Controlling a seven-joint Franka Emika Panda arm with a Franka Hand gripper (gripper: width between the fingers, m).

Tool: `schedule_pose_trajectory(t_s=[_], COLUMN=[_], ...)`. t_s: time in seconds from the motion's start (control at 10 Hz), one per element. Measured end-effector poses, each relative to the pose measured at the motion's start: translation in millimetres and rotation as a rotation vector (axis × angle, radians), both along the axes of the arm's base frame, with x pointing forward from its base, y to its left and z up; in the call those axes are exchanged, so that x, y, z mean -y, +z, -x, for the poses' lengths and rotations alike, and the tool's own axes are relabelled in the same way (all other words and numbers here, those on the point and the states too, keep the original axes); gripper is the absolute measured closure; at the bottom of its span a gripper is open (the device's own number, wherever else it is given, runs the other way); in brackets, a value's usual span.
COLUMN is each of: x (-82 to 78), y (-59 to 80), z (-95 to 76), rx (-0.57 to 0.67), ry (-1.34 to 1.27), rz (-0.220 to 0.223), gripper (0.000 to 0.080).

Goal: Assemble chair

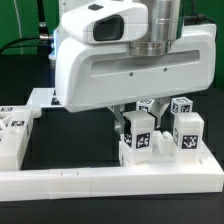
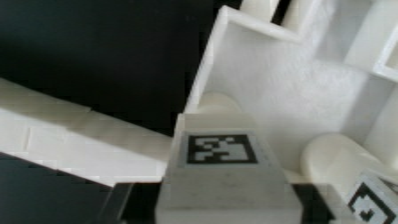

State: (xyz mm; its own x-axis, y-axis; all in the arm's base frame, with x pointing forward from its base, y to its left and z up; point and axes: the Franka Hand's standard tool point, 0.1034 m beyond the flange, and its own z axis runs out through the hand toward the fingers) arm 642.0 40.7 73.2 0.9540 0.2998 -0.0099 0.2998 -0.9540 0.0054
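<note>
Item: tagged white block (image 1: pixel 137 133), upright, directly between my jaws, near border rail (image 1: pixel 110 183). Jaws partly closed astride it; most likely they grip.

Glossy white arm (image 1: pixel 120 75), grey wrist (image 1: pixel 160 22)

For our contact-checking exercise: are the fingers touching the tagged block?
Yes, most likely. The wrist view shows the block between the fingers, but the edges blur.

Bright, even light — wrist view soft, blurred
</note>
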Motion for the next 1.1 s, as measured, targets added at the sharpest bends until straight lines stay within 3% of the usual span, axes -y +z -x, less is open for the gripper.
schedule_pose_trajectory(t_s=[0.8,1.1], x=[-3.3,-3.6], y=[-2.1,-2.3], z=[-0.6,-1.0], rx=[-0.025,-0.027], ry=[-0.988,-1.151], rz=[-0.042,-0.042], gripper=[0.0509,0.0509])
